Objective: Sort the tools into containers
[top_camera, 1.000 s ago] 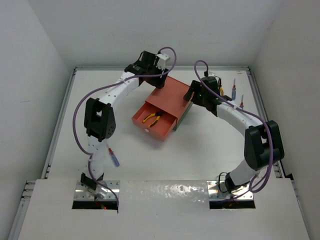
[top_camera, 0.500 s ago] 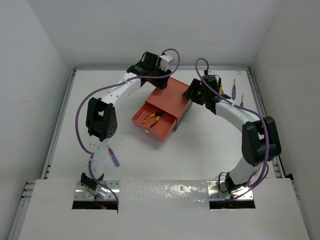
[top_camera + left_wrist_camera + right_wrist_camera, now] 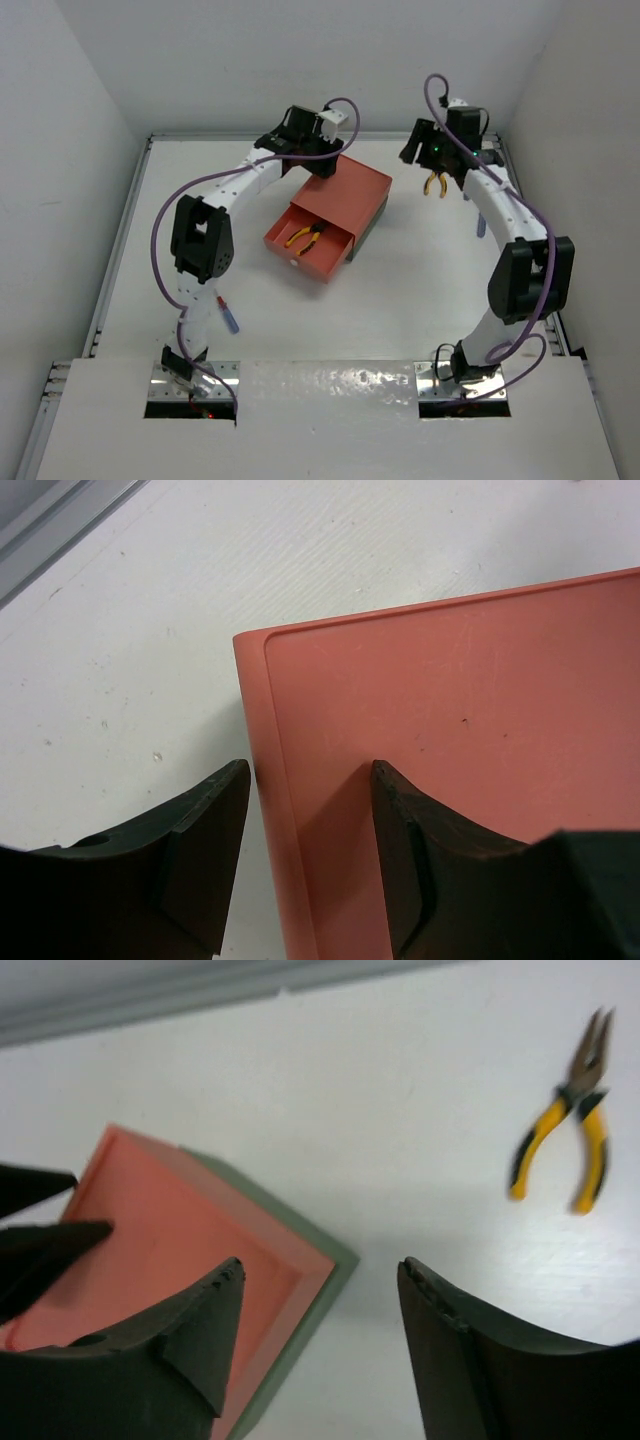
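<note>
Tabletop (image 3: pixel 420 300) white, speckled, walls (image 3: pixel 300 60) plain pale grey

A: What colour is the top box (image 3: pixel 348 190)?
B: Pinky red. The box under it (image 3: pixel 292 1345) is dark green.
A: And the pliers (image 3: pixel 565 1130)?
B: Yellow and black handles, dark nose.
A: The screwdriver (image 3: pixel 229 316)?
B: Blue and red. The surface (image 3: pixel 400 300) is white, the cables (image 3: pixel 153 240) purple.

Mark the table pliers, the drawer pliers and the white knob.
table pliers (image 3: pixel 578 1090), right wrist view, at the pivot.
drawer pliers (image 3: pixel 307 235), top external view, at the pivot.
white knob (image 3: pixel 293 262), top external view, its top.
</note>
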Action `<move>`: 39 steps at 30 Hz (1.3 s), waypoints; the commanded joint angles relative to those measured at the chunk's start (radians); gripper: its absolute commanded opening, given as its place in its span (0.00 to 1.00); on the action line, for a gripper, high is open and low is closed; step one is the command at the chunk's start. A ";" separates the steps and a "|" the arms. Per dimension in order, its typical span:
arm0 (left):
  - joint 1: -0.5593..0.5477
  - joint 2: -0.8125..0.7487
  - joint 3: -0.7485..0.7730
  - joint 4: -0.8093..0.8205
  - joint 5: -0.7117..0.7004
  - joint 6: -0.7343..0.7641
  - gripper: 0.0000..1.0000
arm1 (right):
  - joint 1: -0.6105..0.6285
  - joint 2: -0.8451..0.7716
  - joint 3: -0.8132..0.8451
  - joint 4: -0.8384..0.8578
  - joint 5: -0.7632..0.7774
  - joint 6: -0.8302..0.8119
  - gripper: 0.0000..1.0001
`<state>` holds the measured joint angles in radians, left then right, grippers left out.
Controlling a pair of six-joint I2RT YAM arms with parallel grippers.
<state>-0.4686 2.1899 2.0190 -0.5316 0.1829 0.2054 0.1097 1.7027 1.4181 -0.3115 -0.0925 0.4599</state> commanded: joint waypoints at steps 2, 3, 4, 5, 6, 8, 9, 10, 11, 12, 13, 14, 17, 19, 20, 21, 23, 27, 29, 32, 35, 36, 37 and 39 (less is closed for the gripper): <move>-0.013 0.044 -0.068 -0.140 -0.037 0.015 0.48 | -0.086 -0.023 0.068 -0.054 -0.008 -0.078 0.53; -0.013 0.041 -0.068 -0.140 -0.033 0.019 0.48 | -0.109 0.009 0.076 -0.064 -0.007 -0.075 0.53; -0.013 0.039 -0.069 -0.142 -0.033 0.020 0.48 | -0.143 0.037 0.091 -0.101 0.032 -0.079 0.37; -0.013 0.037 -0.071 -0.142 -0.031 0.020 0.48 | -0.156 0.072 0.113 -0.127 0.090 -0.086 0.33; -0.015 0.034 -0.072 -0.142 -0.026 0.022 0.48 | -0.168 0.153 0.172 -0.150 0.138 -0.095 0.31; -0.013 0.030 -0.075 -0.139 -0.020 0.025 0.49 | -0.171 0.283 0.287 -0.213 0.255 -0.145 0.30; -0.013 0.028 -0.081 -0.139 -0.022 0.023 0.48 | -0.173 0.328 0.329 -0.253 0.272 -0.185 0.36; -0.013 0.025 -0.085 -0.139 -0.019 0.025 0.49 | -0.171 0.407 0.422 -0.273 0.296 -0.200 0.41; -0.015 0.022 -0.091 -0.137 -0.017 0.026 0.49 | -0.173 0.443 0.467 -0.290 0.309 -0.210 0.45; -0.013 0.019 -0.104 -0.134 -0.014 0.029 0.49 | -0.174 0.474 0.531 -0.299 0.321 -0.223 0.50; -0.015 0.015 -0.111 -0.131 -0.010 0.031 0.49 | -0.179 0.501 0.548 -0.290 0.335 -0.228 0.53; -0.015 0.011 -0.120 -0.128 0.000 0.031 0.49 | -0.182 0.523 0.562 -0.276 0.353 -0.234 0.54; -0.015 -0.001 -0.157 -0.111 -0.003 0.029 0.49 | -0.200 0.601 0.622 -0.256 0.346 -0.239 0.55; -0.015 -0.005 -0.167 -0.107 -0.005 0.029 0.49 | -0.211 0.652 0.659 -0.274 0.344 -0.231 0.54; -0.015 -0.007 -0.169 -0.108 -0.003 0.031 0.49 | -0.211 0.661 0.657 -0.276 0.349 -0.231 0.53; -0.015 -0.009 -0.169 -0.108 -0.002 0.031 0.49 | -0.211 0.667 0.651 -0.273 0.338 -0.231 0.52; -0.015 -0.013 -0.167 -0.110 0.001 0.031 0.49 | -0.211 0.673 0.609 -0.247 0.301 -0.234 0.51; -0.015 -0.009 -0.151 -0.114 -0.003 0.032 0.49 | -0.211 0.684 0.553 -0.233 0.286 -0.205 0.50; -0.015 -0.002 -0.143 -0.119 -0.002 0.032 0.49 | -0.211 0.702 0.545 -0.236 0.289 -0.205 0.49; -0.016 -0.001 -0.140 -0.120 -0.003 0.031 0.49 | -0.211 0.739 0.567 -0.262 0.283 -0.201 0.46; -0.015 0.001 -0.140 -0.120 -0.003 0.028 0.49 | -0.211 0.755 0.573 -0.276 0.277 -0.198 0.43; -0.015 0.001 -0.141 -0.119 -0.003 0.028 0.49 | -0.211 0.753 0.570 -0.273 0.275 -0.198 0.39; -0.015 0.001 -0.143 -0.120 -0.003 0.026 0.49 | -0.211 0.750 0.562 -0.264 0.277 -0.204 0.37; -0.015 0.002 -0.141 -0.120 -0.003 0.026 0.49 | -0.211 0.749 0.561 -0.262 0.278 -0.208 0.28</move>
<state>-0.4694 2.1418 1.9156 -0.4389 0.1879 0.2081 -0.1024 2.4371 1.9774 -0.5602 0.1894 0.2558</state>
